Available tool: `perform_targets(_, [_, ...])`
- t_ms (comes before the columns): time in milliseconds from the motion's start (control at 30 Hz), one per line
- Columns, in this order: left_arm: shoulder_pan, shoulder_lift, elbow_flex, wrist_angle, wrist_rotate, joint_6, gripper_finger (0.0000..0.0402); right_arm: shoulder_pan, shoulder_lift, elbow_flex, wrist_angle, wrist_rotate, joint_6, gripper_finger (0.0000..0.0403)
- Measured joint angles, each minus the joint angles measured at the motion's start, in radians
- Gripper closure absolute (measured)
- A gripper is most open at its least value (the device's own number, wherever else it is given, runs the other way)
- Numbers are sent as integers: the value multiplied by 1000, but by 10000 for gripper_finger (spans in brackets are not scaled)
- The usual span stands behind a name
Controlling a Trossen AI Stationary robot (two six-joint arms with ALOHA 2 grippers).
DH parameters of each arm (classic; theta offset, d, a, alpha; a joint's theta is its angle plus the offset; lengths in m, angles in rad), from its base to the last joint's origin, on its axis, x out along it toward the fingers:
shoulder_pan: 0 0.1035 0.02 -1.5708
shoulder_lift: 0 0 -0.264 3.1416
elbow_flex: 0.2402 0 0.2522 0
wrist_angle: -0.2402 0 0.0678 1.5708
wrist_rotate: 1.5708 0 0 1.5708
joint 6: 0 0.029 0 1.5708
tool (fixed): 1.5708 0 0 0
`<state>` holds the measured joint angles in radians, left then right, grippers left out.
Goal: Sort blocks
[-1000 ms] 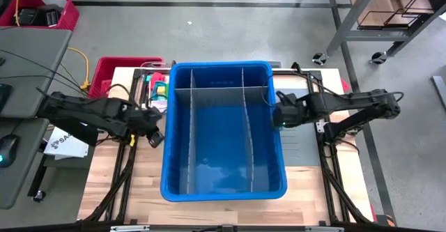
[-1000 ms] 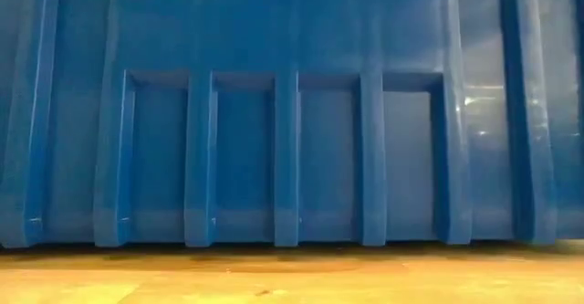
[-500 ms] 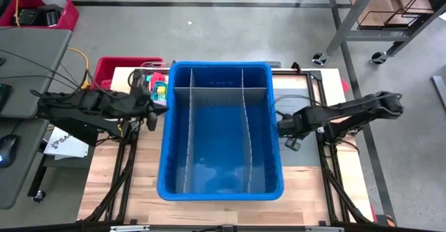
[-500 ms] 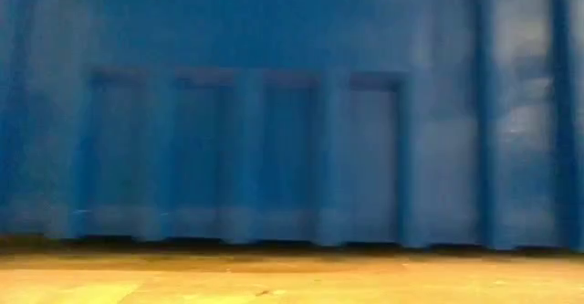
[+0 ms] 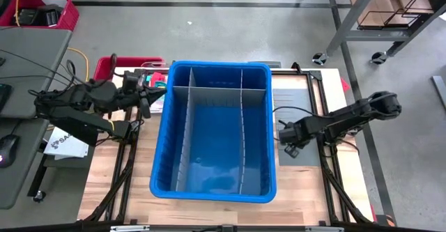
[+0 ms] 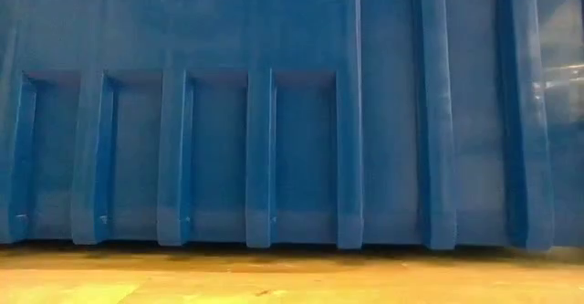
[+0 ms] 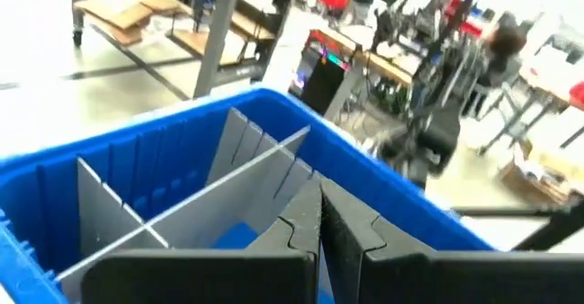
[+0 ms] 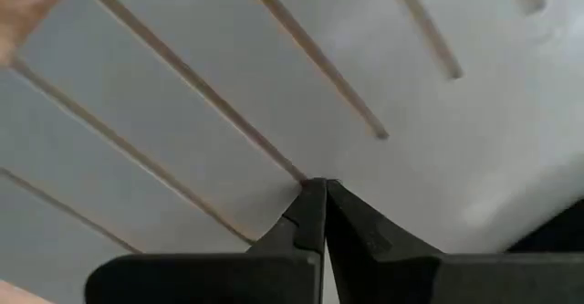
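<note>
No blocks lie in the big blue bin yet, so the sorting looks like it has not begun. The bin sits on the wooden bench between the two hands. Thin grey dividers split it into parts, and every part that shows is bare blue floor. In the low view the bin's ribbed wall fills nearly the whole picture.

Next comes the left hand, which hangs just beside the bin's far left corner, a little above the rim. Its two fingers are pressed tight together and hold nothing. In its own wrist view the closed fingertips point across the bin's grey dividers.

Then the right hand is low on the other side of the bin, just beside its right wall, over a pale grey slatted mat on the bench. Its fingers are pinched shut too, with nothing between them.

Last and smallest are the blocks. A few bright bits, green and pink, show right next to the left hand, against the bin's far left corner, outside the bin. They are too small to count. I think all of them still need to be picked up and dropped into the bin's parts.
</note>
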<state>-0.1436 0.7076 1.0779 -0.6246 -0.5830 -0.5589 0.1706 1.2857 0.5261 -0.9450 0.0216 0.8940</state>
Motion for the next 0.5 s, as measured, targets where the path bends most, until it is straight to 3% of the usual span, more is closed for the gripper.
perform_targets(233, [-1,8,0,59,6,-24,401,153,1,-25,230,-58,215,403])
perform_targets(500, [-1,6,0,62,65,62,401,350,25,-30,445,-56,619,403])
